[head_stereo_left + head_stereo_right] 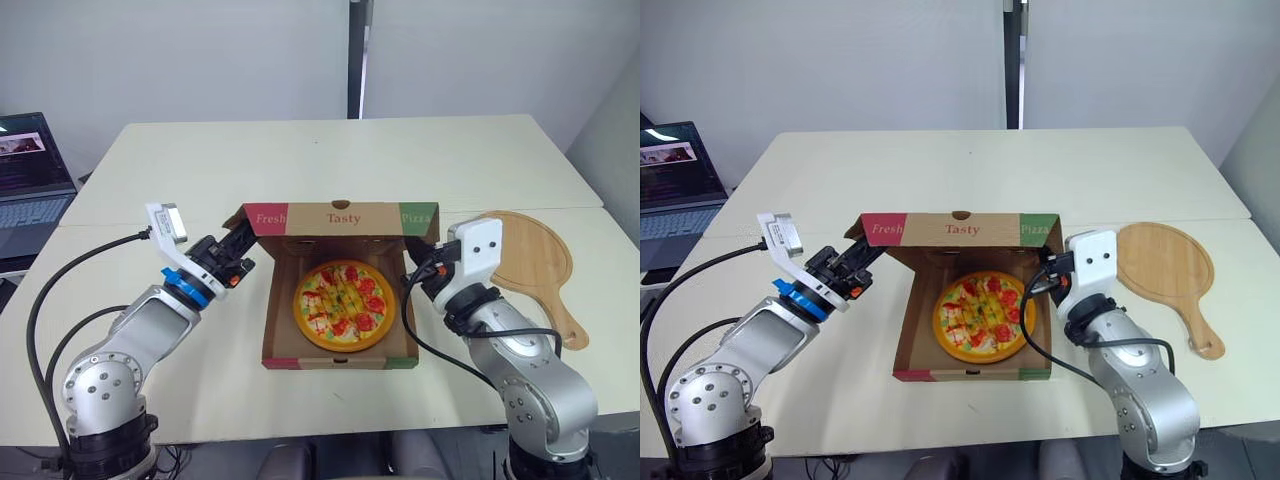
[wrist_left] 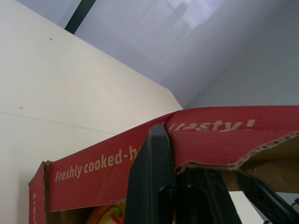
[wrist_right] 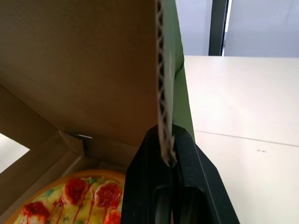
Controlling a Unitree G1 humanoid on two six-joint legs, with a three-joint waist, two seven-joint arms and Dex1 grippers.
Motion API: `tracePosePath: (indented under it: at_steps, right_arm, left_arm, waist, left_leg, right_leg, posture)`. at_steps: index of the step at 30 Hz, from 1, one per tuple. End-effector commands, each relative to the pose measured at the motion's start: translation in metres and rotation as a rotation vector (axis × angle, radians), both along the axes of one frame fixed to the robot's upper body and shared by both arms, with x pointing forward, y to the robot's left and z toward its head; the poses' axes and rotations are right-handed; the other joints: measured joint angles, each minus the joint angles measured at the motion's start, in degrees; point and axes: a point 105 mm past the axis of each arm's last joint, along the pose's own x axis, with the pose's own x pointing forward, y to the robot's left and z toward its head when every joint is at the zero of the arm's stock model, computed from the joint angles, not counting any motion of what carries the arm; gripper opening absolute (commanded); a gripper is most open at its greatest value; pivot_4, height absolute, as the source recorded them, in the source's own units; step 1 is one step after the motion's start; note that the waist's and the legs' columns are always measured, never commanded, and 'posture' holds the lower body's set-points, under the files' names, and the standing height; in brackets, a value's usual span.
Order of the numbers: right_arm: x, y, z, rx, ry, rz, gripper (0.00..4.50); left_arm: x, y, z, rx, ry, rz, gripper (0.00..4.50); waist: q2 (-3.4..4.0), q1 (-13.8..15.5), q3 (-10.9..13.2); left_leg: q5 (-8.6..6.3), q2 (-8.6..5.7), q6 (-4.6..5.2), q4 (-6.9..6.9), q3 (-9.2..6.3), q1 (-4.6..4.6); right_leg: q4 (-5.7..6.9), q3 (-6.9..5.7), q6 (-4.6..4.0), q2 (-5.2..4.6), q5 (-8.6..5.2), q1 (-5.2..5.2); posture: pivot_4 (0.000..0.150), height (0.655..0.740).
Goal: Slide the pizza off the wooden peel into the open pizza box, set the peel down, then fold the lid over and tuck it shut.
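The pizza (image 1: 342,304) lies flat in the open cardboard box (image 1: 300,360) at the table's middle. The box lid (image 1: 340,217) stands half raised, its front flap reading "Fresh Tasty Pizza". My left gripper (image 1: 243,239) is shut on the lid's left corner; in the left wrist view one finger (image 2: 152,177) overlaps the red flap (image 2: 210,135). My right gripper (image 1: 414,262) is shut on the lid's right edge, with the cardboard edge (image 3: 164,93) pinched between its fingers (image 3: 149,186). The wooden peel (image 1: 532,262) lies flat on the table to the right of the box.
A laptop (image 1: 30,185) sits open at the far left edge of the table. A seam (image 1: 130,222) runs between two joined tables behind the box. Black cables (image 1: 60,280) trail from both arms.
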Motion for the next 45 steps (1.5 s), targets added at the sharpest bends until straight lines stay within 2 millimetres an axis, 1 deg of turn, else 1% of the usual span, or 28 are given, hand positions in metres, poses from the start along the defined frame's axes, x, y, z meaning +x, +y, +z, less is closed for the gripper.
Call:
tracePosePath:
  at_steps: [1, 6, 8, 9, 11, 17, 18, 19, 21, 26, 29, 31, 34, 36, 37, 38, 39, 41, 43, 44, 45]
  right_arm:
    - [-0.018, 0.04, -0.012, 0.022, 0.065, 0.219, 0.02]
    - [-0.018, 0.035, -0.019, 0.006, 0.081, 0.199, 0.02]
    - [-0.016, 0.03, -0.02, 0.012, 0.085, 0.173, 0.02]
    - [-0.015, 0.028, -0.02, 0.019, 0.087, 0.164, 0.21]
    - [-0.015, 0.024, -0.021, 0.035, 0.093, 0.156, 0.64]
    - [-0.021, 0.012, -0.025, 0.024, 0.109, 0.154, 2.78]
    - [-0.022, 0.009, -0.026, 0.017, 0.115, 0.158, 3.1]
    - [-0.024, 0.007, -0.028, 0.006, 0.122, 0.164, 3.52]
    - [-0.03, -0.003, -0.035, -0.034, 0.147, 0.178, 4.16]
    - [-0.044, -0.034, -0.049, -0.125, 0.233, 0.213, 4.16]
    - [-0.051, -0.061, -0.054, -0.201, 0.292, 0.22, 4.16]
    - [-0.054, -0.079, -0.053, -0.266, 0.312, 0.227, 4.16]
    - [-0.054, -0.103, -0.043, -0.309, 0.312, 0.221, 4.16]
    - [-0.043, -0.113, -0.019, -0.247, 0.237, 0.187, 4.16]
    - [-0.034, -0.114, -0.003, -0.2, 0.177, 0.171, 3.81]
    - [-0.028, -0.114, 0.007, -0.169, 0.139, 0.165, 3.79]
    - [-0.022, -0.11, 0.017, -0.155, 0.108, 0.171, 3.56]
    - [-0.008, -0.099, 0.033, -0.129, 0.05, 0.183, 2.88]
    - [0.003, -0.089, 0.044, -0.124, 0.021, 0.198, 2.14]
    - [0.006, -0.085, 0.046, -0.127, 0.017, 0.204, 1.8]
    - [0.008, -0.078, 0.048, -0.138, 0.018, 0.235, 1.47]
  left_arm:
    - [-0.009, -0.03, -0.02, 0.036, 0.066, -0.132, 0.0]
    - [-0.008, -0.028, -0.019, 0.047, 0.052, -0.116, 0.0]
    - [-0.007, -0.027, -0.019, 0.054, 0.047, -0.111, 0.0]
    - [-0.007, -0.026, -0.019, 0.058, 0.045, -0.109, 0.0]
    - [-0.008, -0.024, -0.019, 0.072, 0.039, -0.104, 0.0]
    - [-0.008, -0.017, -0.019, 0.112, 0.019, -0.091, 0.0]
    - [-0.008, -0.017, -0.019, 0.116, 0.016, -0.09, 0.0]
    - [-0.008, -0.016, -0.019, 0.12, 0.013, -0.09, 0.0]
    - [-0.009, -0.016, -0.019, 0.126, 0.008, -0.09, 0.0]
    - [-0.009, -0.015, -0.019, 0.139, -0.005, -0.087, 0.0]
    - [-0.009, -0.014, -0.019, 0.148, -0.013, -0.084, 0.0]
    - [-0.009, -0.013, -0.019, 0.152, -0.016, -0.081, 0.0]
    - [-0.009, -0.013, -0.018, 0.163, -0.026, -0.086, 0.0]
    - [-0.01, -0.014, -0.018, 0.168, -0.031, -0.089, 0.0]
    - [-0.01, -0.014, -0.019, 0.169, -0.032, -0.09, 0.0]
    - [-0.011, -0.014, -0.019, 0.17, -0.032, -0.091, 0.0]
    - [-0.011, -0.015, -0.02, 0.172, -0.033, -0.092, 0.0]
    - [-0.01, -0.016, -0.02, 0.177, -0.038, -0.094, 0.0]
    - [-0.01, -0.017, -0.019, 0.18, -0.042, -0.094, 0.0]
    - [-0.01, -0.017, -0.019, 0.181, -0.043, -0.094, 0.0]
    - [-0.01, -0.017, -0.019, 0.183, -0.045, -0.096, 0.0]
  waist:
    - [0.0, 0.01, 0.0]
    - [0.0, 0.01, 0.0]
    - [0.0, 0.05, 0.0]
    - [0.0, 0.07, 0.0]
    - [-0.01, 0.14, 0.01]
    - [-0.02, 0.36, 0.02]
    - [-0.03, 0.38, 0.02]
    - [-0.03, 0.4, 0.03]
    - [-0.04, 0.44, 0.03]
    - [-0.15, 1.55, 0.15]
    - [0.03, 2.0, 0.54]
    - [0.07, 2.06, 0.6]
    - [0.02, 2.19, 0.69]
    - [-0.08, 2.23, 0.88]
    - [-0.08, 2.26, 0.91]
    - [-0.12, 2.25, 0.97]
    - [-0.15, 2.17, 1.1]
    - [-0.12, 2.15, 1.29]
    - [-0.12, 2.28, 1.31]
    - [-0.13, 2.49, 1.32]
    - [-0.13, 2.73, 1.32]
  left_leg:
    - [0.0, 0.0, 0.01, -0.01, -0.02, 0.0]
    - [-0.03, 0.02, 0.05, -0.03, -0.03, -0.02]
    - [-0.05, 0.02, 0.07, -0.03, -0.04, -0.04]
    - [-0.05, 0.01, 0.08, -0.03, -0.05, -0.05]
    - [-0.06, 0.01, 0.09, -0.03, -0.07, -0.06]
    - [-0.07, 0.0, 0.11, -0.03, -0.12, -0.08]
    - [-0.07, 0.0, 0.11, -0.03, -0.12, -0.08]
    - [-0.08, 0.0, 0.11, -0.03, -0.12, -0.08]
    - [-0.08, 0.0, 0.12, -0.03, -0.13, -0.09]
    - [-0.09, -0.03, 0.14, -0.02, -0.19, -0.1]
    - [-0.09, -0.07, 0.14, -0.01, -0.21, -0.21]
    - [-0.11, -0.09, 0.17, -0.02, -0.17, -0.22]
    - [-0.13, -0.08, 0.2, -0.04, -0.17, -0.22]
    - [-0.13, -0.08, 0.2, -0.04, -0.16, -0.23]
    - [-0.13, -0.08, 0.2, -0.02, -0.13, -0.23]
    - [-0.13, -0.08, 0.2, -0.02, -0.14, -0.23]
    - [-0.13, -0.06, 0.2, -0.03, -0.14, -0.18]
    - [-0.13, -0.06, 0.2, -0.02, -0.11, -0.2]
    - [-0.12, -0.06, 0.19, -0.02, -0.16, -0.22]
    - [-0.12, -0.06, 0.18, -0.04, -0.2, -0.24]
    - [-0.11, -0.06, 0.16, -0.04, -0.26, -0.27]
  right_leg:
    - [-0.03, -0.01, 0.0, 0.0, 0.0, 0.0]
    - [-0.14, -0.04, 0.02, 0.02, 0.0, 0.01]
    - [-0.18, -0.04, 0.03, 0.02, 0.01, 0.01]
    - [-0.19, -0.04, 0.03, 0.02, 0.01, 0.02]
    - [-0.2, -0.06, 0.03, 0.02, 0.01, 0.02]
    - [-0.25, -0.08, 0.06, 0.01, 0.02, 0.06]
    - [-0.26, -0.08, 0.06, 0.01, 0.02, 0.08]
    - [-0.27, -0.08, 0.07, 0.01, 0.02, 0.08]
    - [-0.28, -0.09, 0.08, 0.01, 0.01, 0.1]
    - [-0.35, -0.15, 0.18, -0.03, -0.04, 0.24]
    - [-0.38, -0.16, 0.18, -0.06, -0.05, 0.22]
    - [-0.39, -0.14, 0.21, -0.09, -0.06, 0.21]
    - [-0.39, -0.18, 0.25, -0.09, -0.1, 0.21]
    - [-0.4, -0.16, 0.25, -0.09, -0.1, 0.23]
    - [-0.4, -0.14, 0.26, -0.09, -0.09, 0.23]
    - [-0.41, -0.14, 0.26, -0.09, -0.09, 0.23]
    - [-0.4, -0.16, 0.26, -0.09, -0.09, 0.28]
    - [-0.41, -0.13, 0.26, -0.09, -0.09, 0.27]
    - [-0.4, -0.17, 0.26, -0.09, -0.08, 0.26]
    - [-0.4, -0.21, 0.25, -0.09, -0.08, 0.25]
    - [-0.4, -0.26, 0.24, -0.09, -0.09, 0.25]
  posture:
    - [0.15, 0.735]
    - [0.15, 0.735]
    - [0.15, 0.735]
    - [0.15, 0.735]
    - [0.15, 0.735]
    - [0.15, 0.735]
    - [0.15, 0.735]
    - [0.15, 0.735]
    - [0.15, 0.735]
    - [0.15, 0.735]
    - [0.15, 0.735]
    - [0.15, 0.735]
    - [0.15, 0.735]
    - [0.15, 0.735]
    - [0.15, 0.735]
    - [0.15, 0.735]
    - [0.15, 0.735]
    - [0.15, 0.735]
    - [0.15, 0.735]
    - [0.15, 0.735]
    - [0.15, 0.735]
